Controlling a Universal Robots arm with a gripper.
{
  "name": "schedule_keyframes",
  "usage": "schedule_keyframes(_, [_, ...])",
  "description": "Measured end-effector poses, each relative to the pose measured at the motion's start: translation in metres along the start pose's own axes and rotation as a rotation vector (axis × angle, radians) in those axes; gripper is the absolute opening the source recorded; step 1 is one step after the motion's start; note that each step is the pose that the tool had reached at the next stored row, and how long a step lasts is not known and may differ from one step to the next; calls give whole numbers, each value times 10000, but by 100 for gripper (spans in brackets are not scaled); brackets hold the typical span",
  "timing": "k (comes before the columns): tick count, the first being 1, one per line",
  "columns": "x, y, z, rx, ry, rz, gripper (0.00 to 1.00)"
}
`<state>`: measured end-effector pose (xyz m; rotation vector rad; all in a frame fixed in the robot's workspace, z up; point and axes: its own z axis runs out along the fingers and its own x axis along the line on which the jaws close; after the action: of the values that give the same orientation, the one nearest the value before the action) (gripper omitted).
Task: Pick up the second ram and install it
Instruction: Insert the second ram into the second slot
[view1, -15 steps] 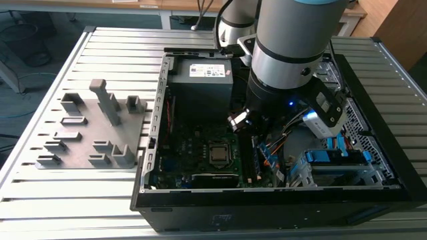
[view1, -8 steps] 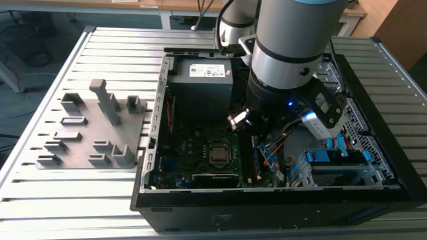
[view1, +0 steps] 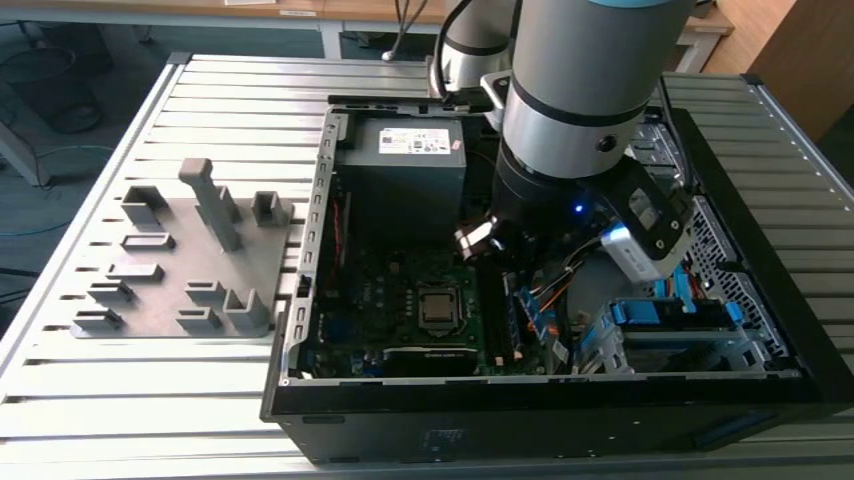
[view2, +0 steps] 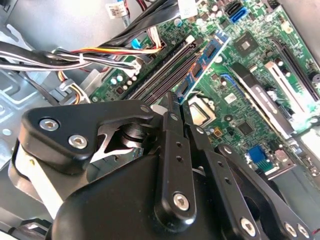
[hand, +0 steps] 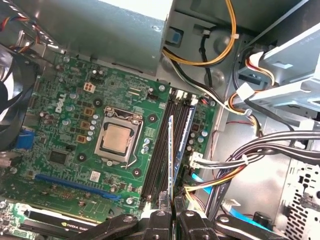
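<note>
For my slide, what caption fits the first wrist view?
Black gripper holds a thin dark memory strip aligned with slots on the green motherboard.

Beside the square silver processor socket (hand: 117, 140), the long black memory slots (hand: 155, 150) lie open from above. Over them the hand (hand: 172, 202) grips the second ram (hand: 171, 150), a thin dark memory strip. Past the slots from the socket, a bundle of black, white and orange cables (hand: 250, 160) crowds close. A grey metal box (view1: 400, 170) walls the board's edge, well apart from the socket.
</note>
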<state>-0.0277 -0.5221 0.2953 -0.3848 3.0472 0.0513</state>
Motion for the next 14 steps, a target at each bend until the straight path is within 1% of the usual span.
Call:
schedule_keyframes(7, [0, 0, 3, 58, 2, 287, 14])
schedule_keyframes(14, [1, 0, 5, 137, 10, 578, 14])
